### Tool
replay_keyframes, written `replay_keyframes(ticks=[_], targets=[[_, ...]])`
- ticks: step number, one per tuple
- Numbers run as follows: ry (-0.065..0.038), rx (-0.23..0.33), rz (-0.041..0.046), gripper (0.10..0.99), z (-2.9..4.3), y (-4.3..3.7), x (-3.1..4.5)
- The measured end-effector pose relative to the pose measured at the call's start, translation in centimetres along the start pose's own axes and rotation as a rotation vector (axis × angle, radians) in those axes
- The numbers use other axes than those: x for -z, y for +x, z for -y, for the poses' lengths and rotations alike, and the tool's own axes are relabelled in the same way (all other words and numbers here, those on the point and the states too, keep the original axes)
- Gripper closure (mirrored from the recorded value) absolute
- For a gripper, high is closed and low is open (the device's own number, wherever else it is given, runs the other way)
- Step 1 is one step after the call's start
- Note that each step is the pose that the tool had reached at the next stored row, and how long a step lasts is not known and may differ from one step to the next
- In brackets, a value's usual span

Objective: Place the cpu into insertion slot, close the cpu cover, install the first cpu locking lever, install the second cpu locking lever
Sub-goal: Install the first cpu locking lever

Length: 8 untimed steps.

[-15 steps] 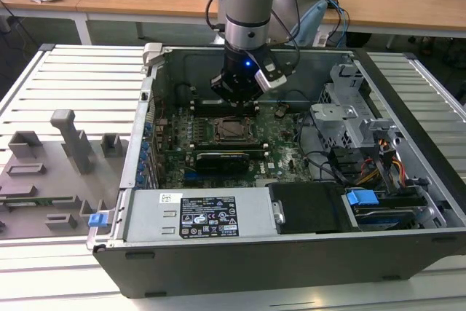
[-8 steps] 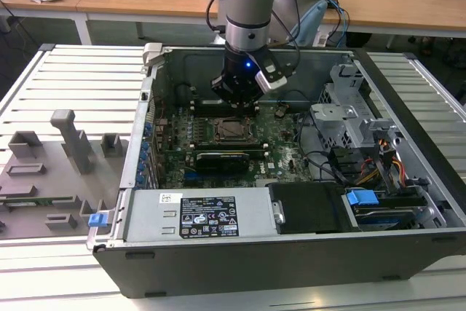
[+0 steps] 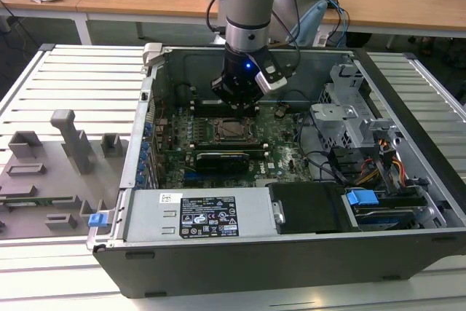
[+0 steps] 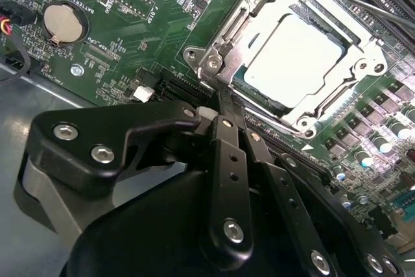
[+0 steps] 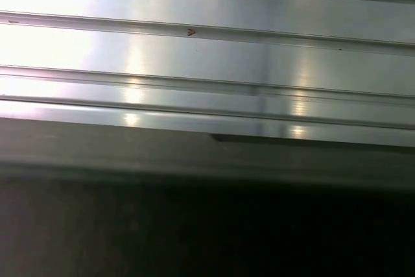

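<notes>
One step is showing as complete: the cpu (image 4: 295,56) is sitting in the insertion slot (image 3: 231,128), with the cpu cover (image 4: 343,27) lying closed over it. The gripper (image 4: 220,105), fingers together and holding nothing, is hovering just beside the socket; lever status is unclear.

Open grey metal computer case (image 3: 291,267): on the slatted metal bench (image 3: 73,78).
Green motherboard (image 3: 280,154): inside the case, on its floor.
Square black-and-metal-rimmed insertion slot (image 3: 231,130): on the motherboard, below the hand.
Thin square silvery cpu (image 4: 293,56): in the slot.
Thin silvery metal cpu cover frame (image 4: 363,63): down over the cpu's edges.
Black robot hand (image 3: 237,101): just behind the slot in the exterior view.
Grey plastic fixture blocks (image 3: 51,169): on the bench, on the exterior view's left of the case.
</notes>
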State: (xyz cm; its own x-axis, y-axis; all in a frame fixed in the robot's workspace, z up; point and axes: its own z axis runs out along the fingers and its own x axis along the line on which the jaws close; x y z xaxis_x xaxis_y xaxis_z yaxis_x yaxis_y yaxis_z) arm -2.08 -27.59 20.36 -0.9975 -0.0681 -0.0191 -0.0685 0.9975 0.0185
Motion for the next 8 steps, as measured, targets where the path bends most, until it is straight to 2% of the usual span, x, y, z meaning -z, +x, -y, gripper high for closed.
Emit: replay_keyframes(ticks=[3, 8], targets=[[-0.002, 0.000, 0.0010, 0.984, -0.03, -0.01, -0.19], [0.001, 0.000, -0.0002, 0.984, 0.01, 0.01, -0.23]])
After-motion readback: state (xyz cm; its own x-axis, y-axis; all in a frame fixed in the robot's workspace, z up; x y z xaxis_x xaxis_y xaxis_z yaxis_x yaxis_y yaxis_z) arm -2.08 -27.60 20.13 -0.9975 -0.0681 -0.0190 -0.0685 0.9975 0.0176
